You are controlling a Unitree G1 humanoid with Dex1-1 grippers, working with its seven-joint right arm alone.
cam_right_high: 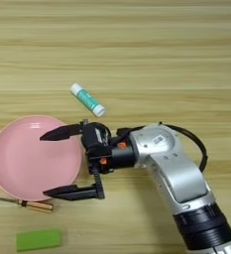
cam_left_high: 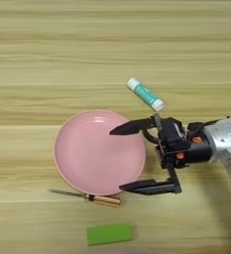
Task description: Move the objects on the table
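On my far left is the pink plate [cam_left_high: 94, 154]. It is round and has nothing in it, and it lies flat on the wooden table [cam_left_high: 32, 59].

Just below the plate lies the screwdriver [cam_left_high: 87, 197]. Its thin metal end points left and its amber handle [cam_left_high: 107, 200] points right. It almost touches the plate's near rim. A bit lower and to the right is the green block [cam_left_high: 109, 234], flat on the table, apart from the rest.

Next comes my right gripper [cam_left_high: 119, 159]. My two black fingers are spread wide and hold nothing. The top finger [cam_left_high: 129, 128] reaches over the right edge of the plate. The bottom finger [cam_left_high: 149, 186] sits by the plate's lower right rim, just past the screwdriver handle. So the right side of the plate lies between my fingers.

Up and a little right of my top finger is the glue stick [cam_left_high: 145, 94]. It is close to that finger, but they do not touch. It lies slanted: the white cap end points up and left, and the other end points down and right, toward my wrist.

My silver arm [cam_right_high: 171, 168] comes in from the right.

I think the plate is the thing nearest my open fingers. The glue stick is also near, but it lies behind my top finger, so I would have to pull back and turn to get it.

I can see only part of a dark tape ring, behind my top finger near the gripper body.
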